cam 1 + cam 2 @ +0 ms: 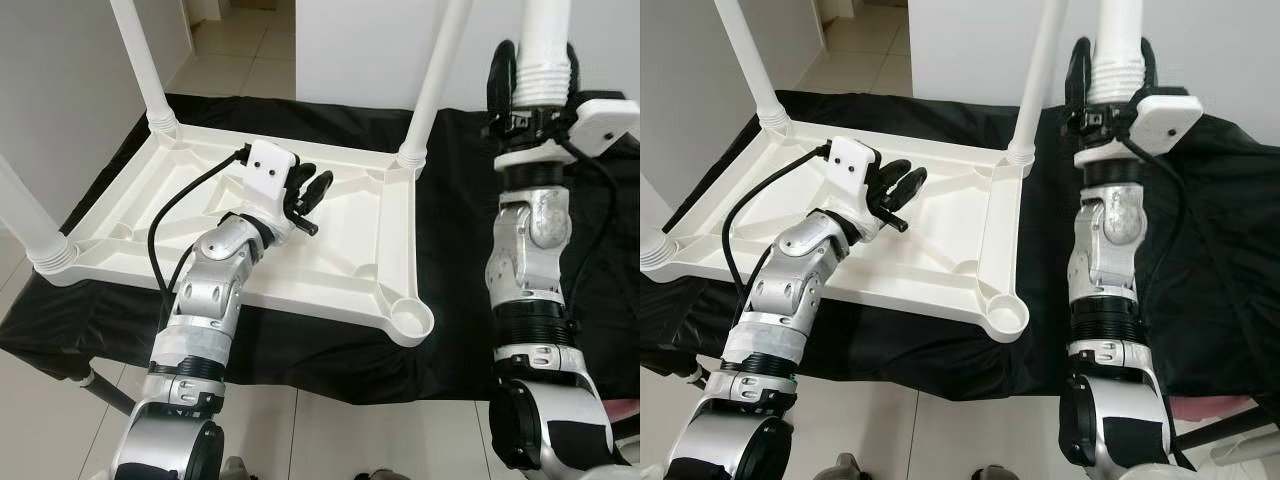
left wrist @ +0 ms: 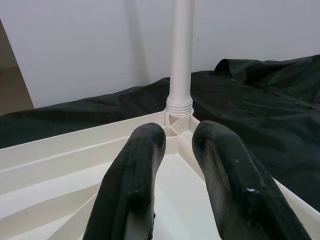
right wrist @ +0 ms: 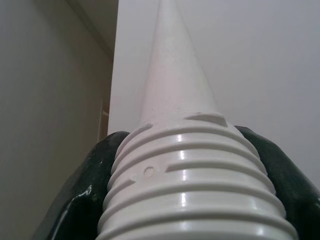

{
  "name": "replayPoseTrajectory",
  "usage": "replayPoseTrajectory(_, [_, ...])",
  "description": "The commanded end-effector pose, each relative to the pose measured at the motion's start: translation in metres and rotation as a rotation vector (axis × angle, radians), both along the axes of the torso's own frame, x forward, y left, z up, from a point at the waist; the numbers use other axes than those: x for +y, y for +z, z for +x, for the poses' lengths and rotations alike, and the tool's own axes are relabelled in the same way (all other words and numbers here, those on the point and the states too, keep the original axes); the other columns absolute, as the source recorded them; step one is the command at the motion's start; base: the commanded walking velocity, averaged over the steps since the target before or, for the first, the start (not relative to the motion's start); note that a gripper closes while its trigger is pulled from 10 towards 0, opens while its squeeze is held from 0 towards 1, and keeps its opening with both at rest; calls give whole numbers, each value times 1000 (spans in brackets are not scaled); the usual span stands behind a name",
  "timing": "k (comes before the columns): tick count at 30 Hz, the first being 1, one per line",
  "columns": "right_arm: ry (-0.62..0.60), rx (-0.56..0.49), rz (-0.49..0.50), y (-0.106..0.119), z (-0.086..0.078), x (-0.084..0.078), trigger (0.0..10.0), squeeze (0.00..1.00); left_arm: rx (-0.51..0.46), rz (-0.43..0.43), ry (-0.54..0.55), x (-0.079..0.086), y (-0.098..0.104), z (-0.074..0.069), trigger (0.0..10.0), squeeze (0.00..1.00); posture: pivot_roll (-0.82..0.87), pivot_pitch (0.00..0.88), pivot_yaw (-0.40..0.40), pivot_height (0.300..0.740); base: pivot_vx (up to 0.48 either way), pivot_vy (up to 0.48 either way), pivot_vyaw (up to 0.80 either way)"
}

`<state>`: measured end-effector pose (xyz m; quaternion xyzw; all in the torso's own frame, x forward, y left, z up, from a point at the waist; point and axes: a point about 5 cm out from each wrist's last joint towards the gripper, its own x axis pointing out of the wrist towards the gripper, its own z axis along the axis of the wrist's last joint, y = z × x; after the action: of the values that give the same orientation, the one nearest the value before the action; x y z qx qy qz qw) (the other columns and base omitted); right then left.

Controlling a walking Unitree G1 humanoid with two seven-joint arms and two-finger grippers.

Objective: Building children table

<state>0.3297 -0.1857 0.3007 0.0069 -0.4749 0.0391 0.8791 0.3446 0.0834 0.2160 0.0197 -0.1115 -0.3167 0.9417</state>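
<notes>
White plastic tabletop (image 1: 350, 255) upside down on black cloth (image 1: 455, 300), underside ribs facing up. Three white legs already standing in corner sockets: near-left leg (image 1: 25, 215), far-left leg (image 1: 140, 55), far-right leg (image 1: 435, 80). Near-right corner socket (image 1: 410, 318) still empty, open round hole. Left gripper (image 1: 312, 190) hovering over middle of tabletop underside, fingers (image 2: 135, 185) a narrow gap apart, nothing between them, pointing toward far-right leg; black cable (image 1: 180, 205) looping from wrist down along forearm. Right gripper (image 1: 530, 75) raised to the right of the tabletop, over the black cloth, clamped around the fourth leg (image 1: 545, 30) near its threaded end (image 3: 195, 195), leg upright, threaded end downward, black fingers (image 3: 75, 210) hugging both sides of the ribbed thread. Held leg well apart from empty socket, not inserted. Grey tiled floor (image 1: 350, 440) below near edge of cloth, white wall behind.
</notes>
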Motion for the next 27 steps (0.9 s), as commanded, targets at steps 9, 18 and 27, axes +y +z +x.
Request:
replayPoseTrajectory(9, [66,58,-73,-18,-4,15,10000,0,49,-76,-58,2,5,3,10000,0,1,0,-10,740,0,0,0])
replayPoseTrajectory(18, [177,238,-177,-69,-12,35,10000,0,100,-190,-156,4,17,7,10000,1000,-14,0,-3,740,0,0,0])
replayPoseTrajectory(27, [258,359,-229,-101,-20,50,10000,0,205,-334,-261,5,20,6,10000,1000,-20,0,-10,740,0,0,0])
